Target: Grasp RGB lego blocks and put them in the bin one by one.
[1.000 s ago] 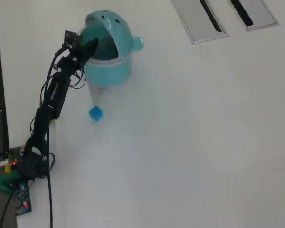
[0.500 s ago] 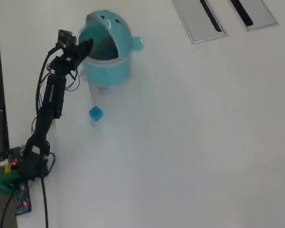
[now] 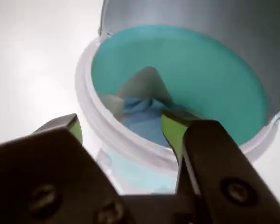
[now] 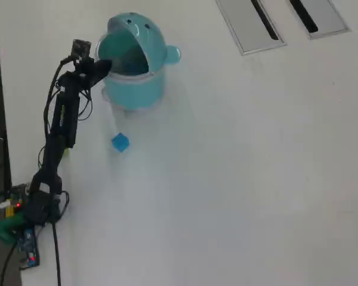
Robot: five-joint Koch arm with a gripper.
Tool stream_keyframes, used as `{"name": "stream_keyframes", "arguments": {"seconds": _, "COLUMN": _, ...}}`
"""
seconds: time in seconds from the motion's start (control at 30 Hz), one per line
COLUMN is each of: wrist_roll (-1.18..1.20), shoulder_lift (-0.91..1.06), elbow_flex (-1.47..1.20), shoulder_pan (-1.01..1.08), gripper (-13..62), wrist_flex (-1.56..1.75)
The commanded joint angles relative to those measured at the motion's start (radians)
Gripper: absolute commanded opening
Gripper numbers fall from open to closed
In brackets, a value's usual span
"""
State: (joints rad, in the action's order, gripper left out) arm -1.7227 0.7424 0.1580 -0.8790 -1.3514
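Jaws stand well apart and empty as the gripper point(image 3: 123, 135) hangs at the open mouth of the bin point(image 4: 133, 83). The wrist view alone shows crumpled blue and grey cloth inside the bin; the overhead view alone shows the blue block point(image 4: 120, 142) on the table point(image 4: 238, 167) below the bin. The arm point(image 4: 62, 125) reaches up from its base.

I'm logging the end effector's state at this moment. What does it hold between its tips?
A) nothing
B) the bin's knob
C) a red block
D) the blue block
A: in the wrist view the end effector is open with only the bin seen through the gap, and the overhead view shows the blue block lying on the table.
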Motion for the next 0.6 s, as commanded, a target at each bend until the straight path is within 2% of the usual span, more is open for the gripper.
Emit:
{"name": "stream_keyframes", "arguments": {"seconds": 0.0, "wrist_roll": 0.006, "shoulder_lift": 0.089, "elbow_flex": 0.040, "shoulder_pan": -0.012, "gripper": 30.3, "wrist_flex": -0.031}}
{"name": "stream_keyframes", "arguments": {"seconds": 0.3, "wrist_roll": 0.015, "shoulder_lift": 0.212, "elbow_flex": -0.127, "shoulder_pan": -0.041, "gripper": 29.4, "wrist_flex": -0.071}}
{"name": "stream_keyframes", "arguments": {"seconds": 0.57, "wrist_roll": 0.014, "shoulder_lift": 0.419, "elbow_flex": -0.483, "shoulder_pan": -0.066, "gripper": 29.4, "wrist_flex": -0.071}}
